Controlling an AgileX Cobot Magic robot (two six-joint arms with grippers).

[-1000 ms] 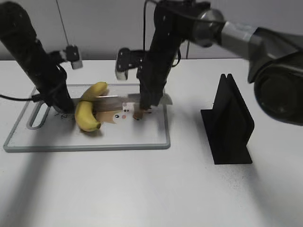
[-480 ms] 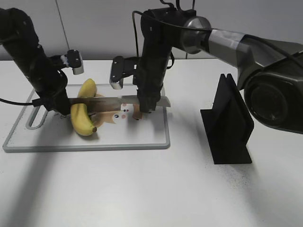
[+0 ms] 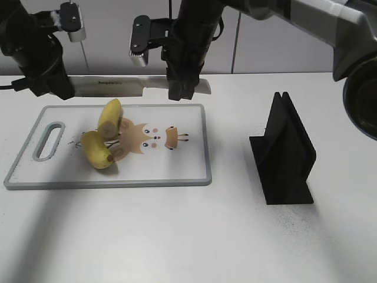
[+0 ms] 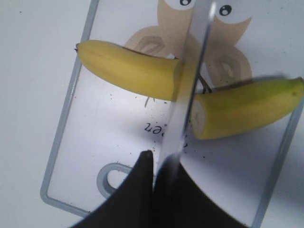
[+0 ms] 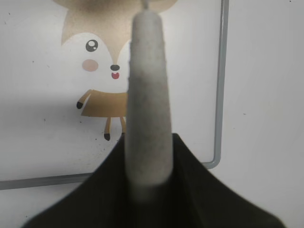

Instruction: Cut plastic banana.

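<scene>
The knife (image 3: 126,86) hangs level above the far edge of the cutting board (image 3: 200,177), clear of everything below it. I see its pale handle (image 5: 146,99) clamped in the right gripper (image 3: 179,88), and the blade tip pinched in the left gripper (image 3: 59,88). Both sets of jaws are closed narrow on the knife; the left wrist view shows the blade (image 4: 187,90) running edge-on out of the dark fingers (image 4: 142,190).

The plastic banana lies on the board in two pieces, pale cut faces exposed:

1. Far half (image 3: 110,117): on the board's middle-left, lying close to the near half.
2. Near half (image 3: 97,150): just in front of it, brown stem tip toward the camera.

In the left wrist view the two halves, (image 4: 128,71) and (image 4: 247,107), sit either side of the blade line with a gap between them. Whether they touch in the exterior view I cannot tell for certain.

The board carries a printed cartoon fox (image 5: 102,61) and a slot handle (image 3: 50,140) at its left end. A black knife stand (image 3: 285,153) sits on the white table (image 3: 177,236), well apart to the right.
</scene>
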